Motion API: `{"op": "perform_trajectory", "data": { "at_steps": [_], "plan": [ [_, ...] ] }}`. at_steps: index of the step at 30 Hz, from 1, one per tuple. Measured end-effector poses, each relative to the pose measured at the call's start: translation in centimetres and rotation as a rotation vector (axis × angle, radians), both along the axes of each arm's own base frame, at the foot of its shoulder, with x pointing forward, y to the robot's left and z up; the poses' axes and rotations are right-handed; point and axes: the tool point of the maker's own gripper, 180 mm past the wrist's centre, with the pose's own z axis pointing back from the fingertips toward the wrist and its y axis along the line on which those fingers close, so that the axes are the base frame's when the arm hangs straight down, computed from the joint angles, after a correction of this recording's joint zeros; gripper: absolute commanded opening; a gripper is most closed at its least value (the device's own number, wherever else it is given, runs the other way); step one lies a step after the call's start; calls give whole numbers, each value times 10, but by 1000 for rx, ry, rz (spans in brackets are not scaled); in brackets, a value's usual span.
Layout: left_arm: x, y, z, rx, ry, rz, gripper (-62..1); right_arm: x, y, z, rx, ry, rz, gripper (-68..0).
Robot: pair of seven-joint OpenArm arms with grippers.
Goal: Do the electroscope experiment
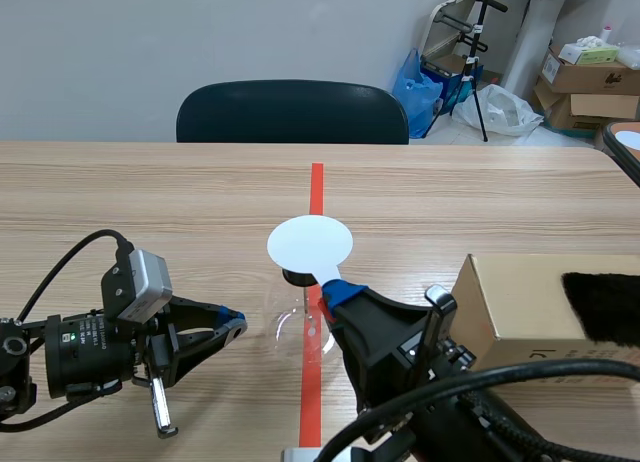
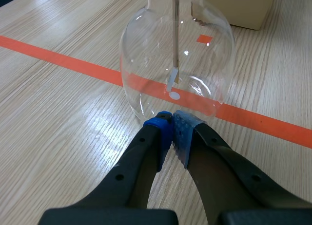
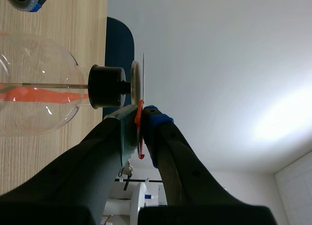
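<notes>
1. Electroscope (image 1: 300, 322) stands upright on the tabletop (image 1: 150, 202), on the orange tape line. It is a clear glass flask with a black stopper (image 3: 105, 86) and a metal disc (image 1: 310, 244) on top.
2. Right gripper (image 3: 140, 115) is clamped on the handle of a round white paddle (image 3: 140, 137). The paddle sits just above the disc; contact cannot be told.
3. Left gripper (image 2: 171, 122) has its fingers together on nothing, tips low at the flask wall. Touching or just apart: cannot tell.
4. Judged step: present the paddle to the disc and watch the foil leaf (image 2: 171, 81) at the rod's lower end inside the flask.
5. To do it well:
   - Bring the paddle in slowly, edge to disc.
   - Avoid any sideways push on the stopper, since the round flask would likely tip or roll.
   - The left gripper looks well placed to steady the base.
   - Keep the pads off the disc itself.
6. Writing: the cardboard box (image 1: 510, 302) at the right, which carries black fur (image 1: 605, 307), shows a dark mark on its side, too small to read. No brand is legible anywhere.
</notes>
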Motion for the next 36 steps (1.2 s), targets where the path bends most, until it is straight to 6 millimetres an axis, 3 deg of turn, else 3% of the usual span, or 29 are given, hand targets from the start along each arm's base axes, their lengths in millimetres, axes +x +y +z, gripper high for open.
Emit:
{"op": "perform_trajectory", "data": {
  "at_steps": [13,24,31,36],
  "plan": [
    [0,0,0,0,0,0,-579,10,-11,1,2,-3,-82,-658],
    [0,0,0,0,0,0,-579,39,-66,2,8,-10,-428,-658],
    [0,0,0,0,0,0,-579,47,-101,3,12,-14,-628,-658],
    [0,0,0,0,0,0,-579,48,-112,3,12,-15,-689,-658]
  ]
}}
